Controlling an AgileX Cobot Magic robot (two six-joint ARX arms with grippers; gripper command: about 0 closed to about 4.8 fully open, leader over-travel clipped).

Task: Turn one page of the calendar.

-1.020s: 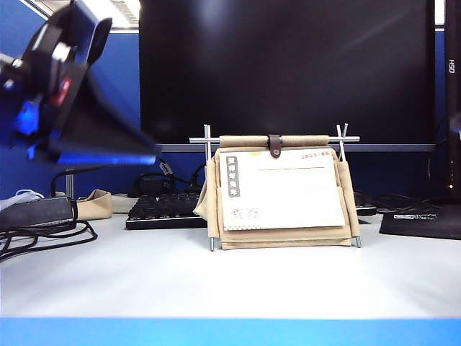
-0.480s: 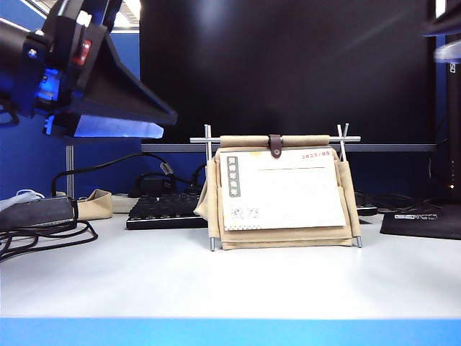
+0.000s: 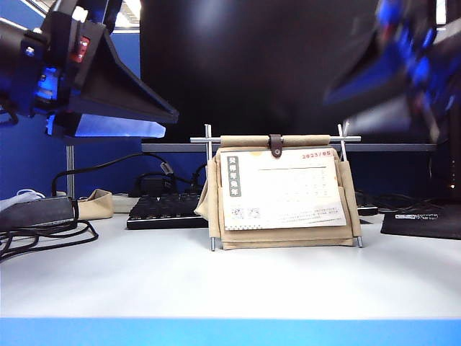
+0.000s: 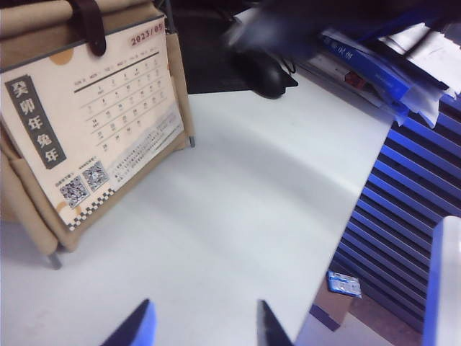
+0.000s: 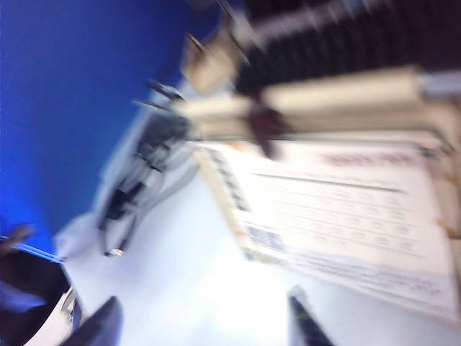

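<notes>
The calendar (image 3: 282, 191) is standing upright on the white table (image 3: 230, 277), in front of the black monitor (image 3: 288, 68), with the page (image 3: 282, 189) marked 2023/05 facing forward under the dark strap (image 3: 274, 145).

In the exterior view, the left gripper (image 3: 108, 101) is hanging high at the left, well apart from the calendar, and the right gripper (image 3: 392, 68) is showing only as a blurred blue-black shape high at the right, above the calendar's right post. That view is not showing the right pair of fingertips clearly.

The left wrist view is showing what the exterior view is not: the 2 fingers (image 4: 137, 328) of the left gripper (image 4: 205, 324) are standing spread, with bare table between them and nothing held; the page (image 4: 94, 137) is lying well beyond them.

The right wrist view is heavily smeared, yet the right gripper (image 5: 202, 324) is showing 2 dark fingertips (image 5: 97, 324) wide apart, empty, near the page (image 5: 338, 216) but not touching it.
</notes>
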